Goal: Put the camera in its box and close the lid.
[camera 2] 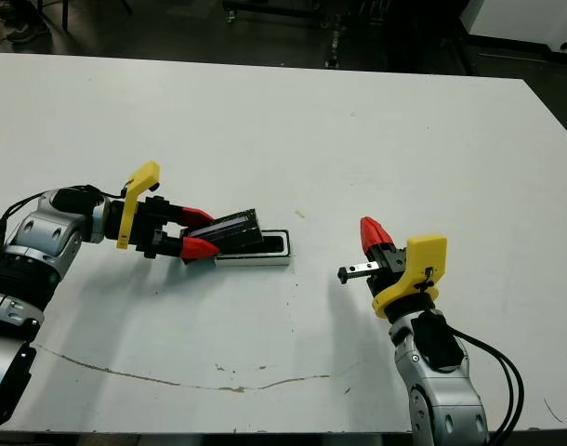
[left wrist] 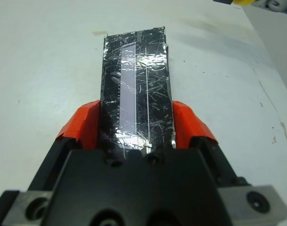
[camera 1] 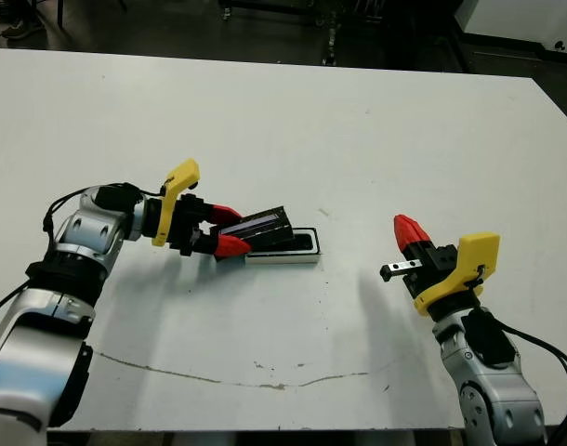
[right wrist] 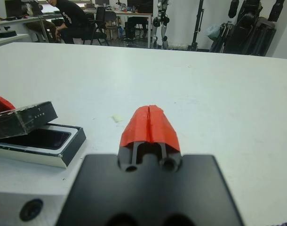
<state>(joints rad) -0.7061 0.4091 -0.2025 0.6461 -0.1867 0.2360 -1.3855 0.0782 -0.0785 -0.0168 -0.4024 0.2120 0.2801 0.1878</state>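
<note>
My left pincer (camera 1: 225,229) grips the lid (camera 1: 263,229) by its long edges, one red finger on each side. The lid reaches out ahead of my fingertips, tilted, with its far end raised over the near half of the box (camera 1: 282,249) and its near end, between my fingers, lower and close to the surface (camera 1: 358,139). It is not yet seated: the far part of the box is uncovered.

Inside the box I see a dark fill in the white interior, which I take to be the camera (right wrist: 37,139) lying in place, so the first half of the job looks done. What is left, as I judge it, is to level the lid, line it up with the rim, press it down and let go.

The lid is glossy black with marbled silvery reflections and a pale stripe running lengthwise down its top. It looks stiff and flat, slightly wider than the box. The box is shallow, white inside a dark top edge, with a white long side, and sits flat just beyond my left fingertips.

My right pincer (camera 1: 406,232) is closed and empty, its red tips pressed together, well apart from the box on its far side.
</note>
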